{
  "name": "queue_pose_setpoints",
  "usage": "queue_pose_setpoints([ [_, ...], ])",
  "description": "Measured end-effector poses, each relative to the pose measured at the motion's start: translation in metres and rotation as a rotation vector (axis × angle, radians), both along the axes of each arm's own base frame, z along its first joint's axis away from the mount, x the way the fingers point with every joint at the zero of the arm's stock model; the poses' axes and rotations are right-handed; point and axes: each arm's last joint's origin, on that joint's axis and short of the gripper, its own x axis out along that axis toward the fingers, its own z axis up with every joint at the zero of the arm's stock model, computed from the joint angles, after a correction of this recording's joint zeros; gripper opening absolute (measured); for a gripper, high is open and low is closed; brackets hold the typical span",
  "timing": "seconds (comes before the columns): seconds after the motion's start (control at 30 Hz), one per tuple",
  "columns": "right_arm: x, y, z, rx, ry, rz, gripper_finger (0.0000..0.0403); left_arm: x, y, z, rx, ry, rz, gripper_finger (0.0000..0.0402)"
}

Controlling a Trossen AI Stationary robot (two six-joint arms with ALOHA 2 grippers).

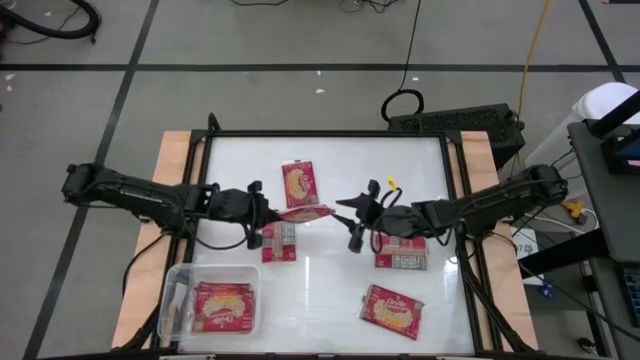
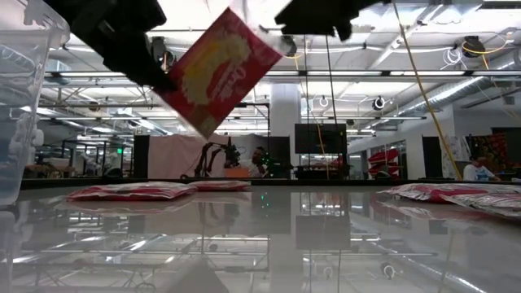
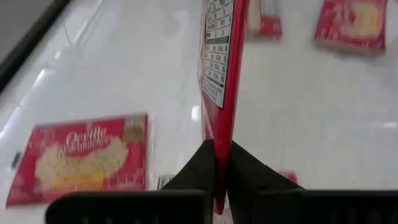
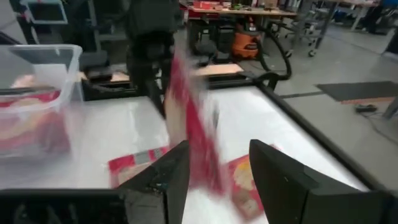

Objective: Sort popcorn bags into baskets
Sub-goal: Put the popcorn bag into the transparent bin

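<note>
From above I see my left gripper [image 1: 268,212] clenched on a popcorn bag [image 1: 305,212] held mid-table above the surface; my right gripper [image 1: 352,214] just beside it, jaws released. Basket [image 1: 172,283] at the near-left corner. Low view: bag [image 2: 220,72] hangs tilted. Left wrist: fingers [image 3: 202,165] pinch its edge.

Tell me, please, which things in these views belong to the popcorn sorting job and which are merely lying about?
Belongs to the job:
- held popcorn bag, pinched by left gripper
- right gripper, open beside it
- loose popcorn bags on the table
- clear basket, bags inside

Lying about:
- black cable loop on the floor
- yellow cable
</note>
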Motion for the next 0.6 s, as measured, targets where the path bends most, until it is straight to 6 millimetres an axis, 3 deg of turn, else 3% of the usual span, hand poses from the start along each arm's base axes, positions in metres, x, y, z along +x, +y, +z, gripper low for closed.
queue_pose_setpoints([
  [0.17, 0.022, -0.006, 0.014, -0.059, 0.029, 0.020, 0.0160, 0.003, 0.000, -0.004, 0.001, 0.017, 0.001, 0.0017],
  [0.27, 0.036, -0.010, 0.012, -0.058, 0.060, 0.064, 0.0160, 0.003, 0.000, -0.005, 0.001, 0.026, 0.001, 0.0020],
  [0.6, 0.062, -0.022, -0.027, -0.047, 0.185, 0.126, 0.0153, 0.002, 0.000, -0.008, 0.007, 0.058, 0.000, 0.0023],
])
